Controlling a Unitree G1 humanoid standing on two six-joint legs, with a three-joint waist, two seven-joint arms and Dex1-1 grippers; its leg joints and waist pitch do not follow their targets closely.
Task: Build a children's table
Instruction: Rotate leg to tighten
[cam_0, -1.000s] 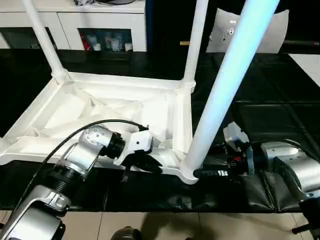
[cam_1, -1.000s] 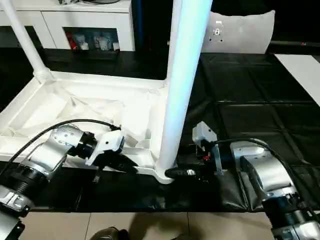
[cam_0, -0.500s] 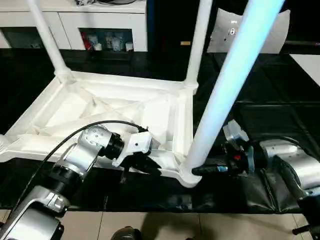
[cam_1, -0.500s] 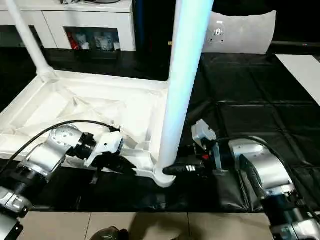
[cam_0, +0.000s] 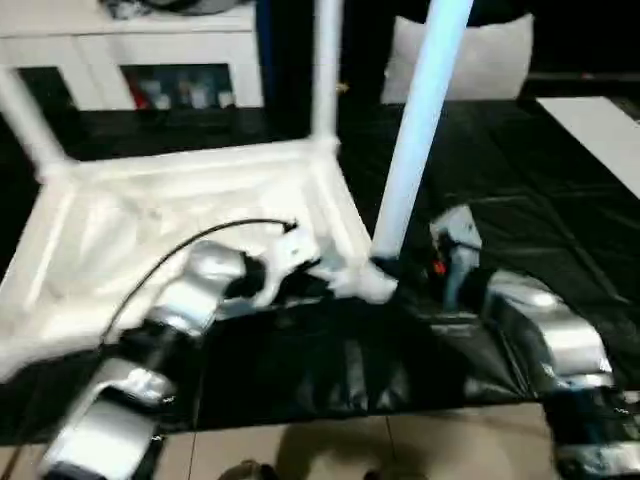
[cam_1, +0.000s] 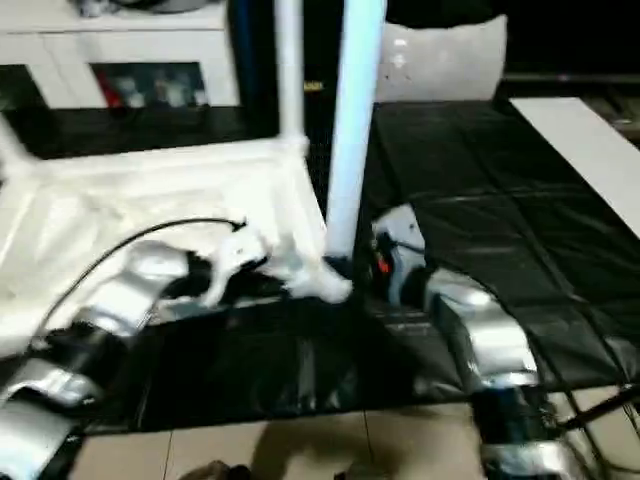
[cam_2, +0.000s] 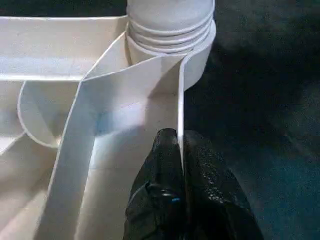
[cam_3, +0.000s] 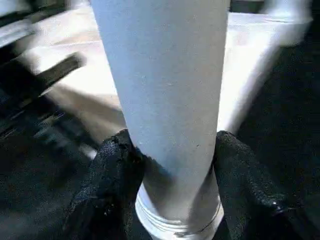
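Since a second ago, the right hand (cam_3: 170, 195) has closed its two black fingers (cam_3: 112, 175) around the bottom of the long white plastic leg (cam_0: 415, 130), where before they sat just beside it. The whole view has swung too, but that is the camera moving.

The left hand (cam_2: 181, 165) is pressed shut on the thin side wall of the big white plastic tabletop (cam_0: 150, 220), near the corner.

The tabletop lies upside down on the black-covered desk (cam_0: 560, 170), with its ribs facing up. Three legs stick up from its corners. The held leg stands at the near corner, its long line pointing up and leaning a little.

The plastic looks light and stiff, but smooth, so it may slip. A good place to hold the leg is low down, just above its ringed collar (cam_2: 170, 30), where it is thickest.
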